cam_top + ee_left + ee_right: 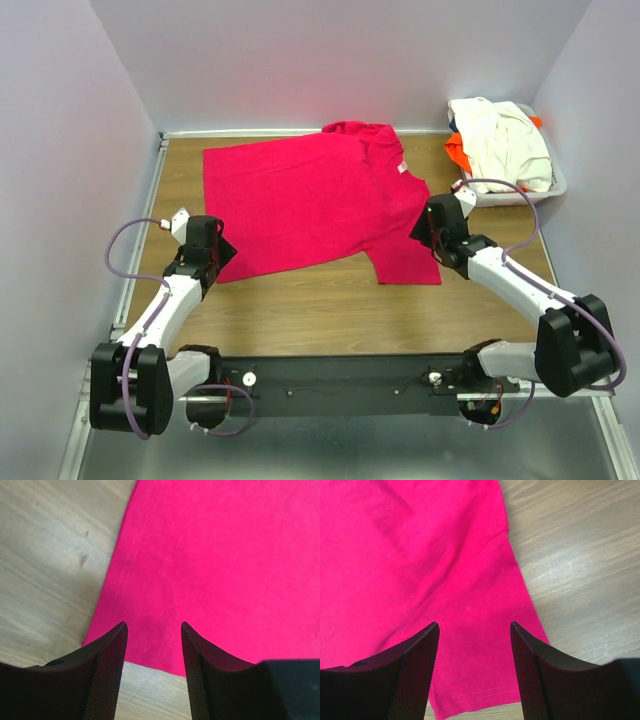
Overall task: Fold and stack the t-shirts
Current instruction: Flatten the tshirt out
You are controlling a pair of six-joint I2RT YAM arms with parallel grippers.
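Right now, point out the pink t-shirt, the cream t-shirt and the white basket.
pink t-shirt (pixel 310 200): top view, middle of its spread-out body.
cream t-shirt (pixel 500 140): top view, top of the heap in the basket.
white basket (pixel 552 190): top view, its near rim.

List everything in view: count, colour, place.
pink t-shirt: one, crimson-pink, spread flat on the middle of the table
cream t-shirt: one, cream-white, crumpled on top in the basket
orange t-shirt: one, orange, in the basket, mostly under the cream one
basket: one, white, far right corner of the table
table: one, wood-brown, under everything
left arm: one, white and black, near left
right arm: one, white and black, near right
left gripper: one, black, open, over the pink t-shirt's near left corner
right gripper: one, black, open, over the pink t-shirt's near right sleeve
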